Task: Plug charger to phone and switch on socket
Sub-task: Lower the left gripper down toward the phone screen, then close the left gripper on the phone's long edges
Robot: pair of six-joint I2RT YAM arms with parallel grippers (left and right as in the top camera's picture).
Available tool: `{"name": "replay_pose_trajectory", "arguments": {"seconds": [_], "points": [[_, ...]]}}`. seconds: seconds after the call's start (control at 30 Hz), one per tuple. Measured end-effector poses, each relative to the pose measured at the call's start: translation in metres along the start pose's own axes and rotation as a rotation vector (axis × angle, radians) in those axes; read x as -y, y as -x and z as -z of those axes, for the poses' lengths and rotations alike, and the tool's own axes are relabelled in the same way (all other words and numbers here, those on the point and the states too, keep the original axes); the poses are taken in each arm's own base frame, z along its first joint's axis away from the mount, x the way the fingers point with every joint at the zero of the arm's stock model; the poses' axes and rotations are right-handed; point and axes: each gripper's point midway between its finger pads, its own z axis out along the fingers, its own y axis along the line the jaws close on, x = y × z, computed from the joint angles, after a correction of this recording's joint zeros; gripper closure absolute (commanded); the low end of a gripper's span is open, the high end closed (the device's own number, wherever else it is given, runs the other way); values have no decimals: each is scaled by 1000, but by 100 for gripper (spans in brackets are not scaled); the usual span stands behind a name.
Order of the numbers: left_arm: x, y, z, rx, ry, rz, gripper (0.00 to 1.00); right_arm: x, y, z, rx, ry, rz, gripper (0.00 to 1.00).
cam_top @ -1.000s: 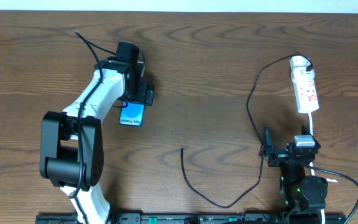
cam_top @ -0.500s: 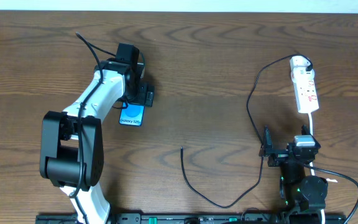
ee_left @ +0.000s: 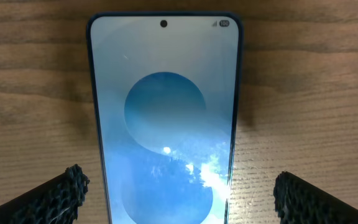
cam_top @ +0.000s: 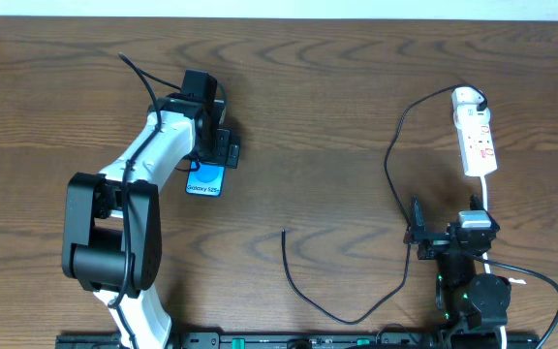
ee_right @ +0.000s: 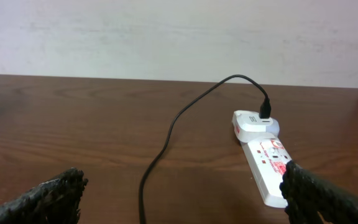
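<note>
The slim, glossy blue-screened phone [ee_left: 165, 118] lies flat on the grained brown wooden surface [cam_top: 337, 97], unmoved since earlier, between the spread jaws of the left gripper [ee_left: 180, 194]. The thin black charger cable [cam_top: 387, 165] meets the white plastic power strip [cam_top: 476, 136]. The right gripper [ee_right: 182, 196] hangs apart, empty.

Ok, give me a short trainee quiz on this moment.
1. True or false: the charger's small tip is plugged into the phone.
2. Which pincer hovers over the phone? A) left B) right
3. Fill in: the charger's other end is plugged in at the white ___.
Key: 1 false, the tip lies loose on the table; 2 A, the left pincer; 3 socket.
</note>
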Motion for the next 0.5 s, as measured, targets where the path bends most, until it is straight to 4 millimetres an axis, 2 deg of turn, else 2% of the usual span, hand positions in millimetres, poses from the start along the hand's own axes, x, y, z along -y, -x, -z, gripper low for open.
{"name": "replay_pose_trajectory", "arguments": {"seconds": [0.17,0.5], "points": [[-2,-6,-5,-11,9,0,2,0,0,0,0,0,0,1],[-3,-4,-5,-3,17,0,2,0,0,0,0,0,0,1]]}}
